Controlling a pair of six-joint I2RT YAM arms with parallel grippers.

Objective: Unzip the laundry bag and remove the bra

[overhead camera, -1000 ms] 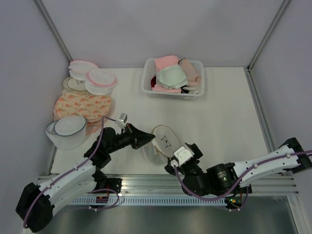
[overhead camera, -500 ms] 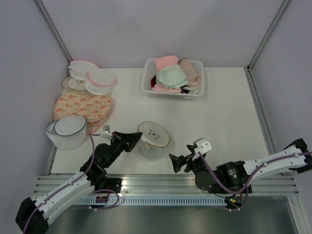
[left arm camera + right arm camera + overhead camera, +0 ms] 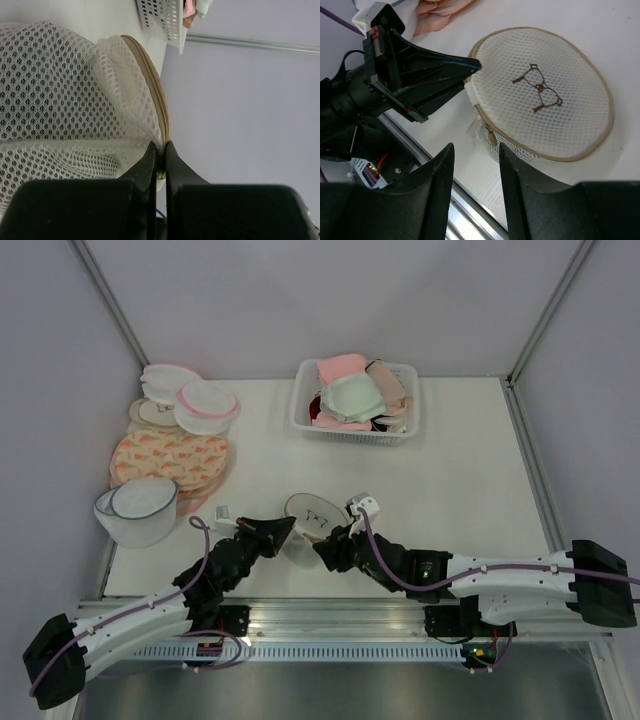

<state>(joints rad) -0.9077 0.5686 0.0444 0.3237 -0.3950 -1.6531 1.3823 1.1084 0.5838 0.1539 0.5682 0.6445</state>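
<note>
The laundry bag (image 3: 312, 512) stands near the table's front middle, cream lid with a tan rim and a line drawing facing up (image 3: 545, 115). My left gripper (image 3: 287, 527) is shut on the bag's tan zip rim (image 3: 159, 95) at its left side, fingertips pinched on the edge (image 3: 161, 146). My right gripper (image 3: 476, 146) hovers open just at the bag's near side (image 3: 325, 548), with the small zip pull (image 3: 490, 136) a little beyond its tips and nothing between its fingers. The bra does not show in any view.
A white basket (image 3: 300, 420) of pink, cream and green bras stands at the back. Pink-rimmed discs (image 3: 205, 405), peach patterned discs (image 3: 170, 458) and a dark-rimmed mesh tub (image 3: 140, 510) fill the left side. The metal rail (image 3: 350, 625) runs along the near edge.
My right arm has swung from the near edge up to the bag's front, its jaws narrower than before. The bag, held by the left gripper, shifted left and moved lower.
</note>
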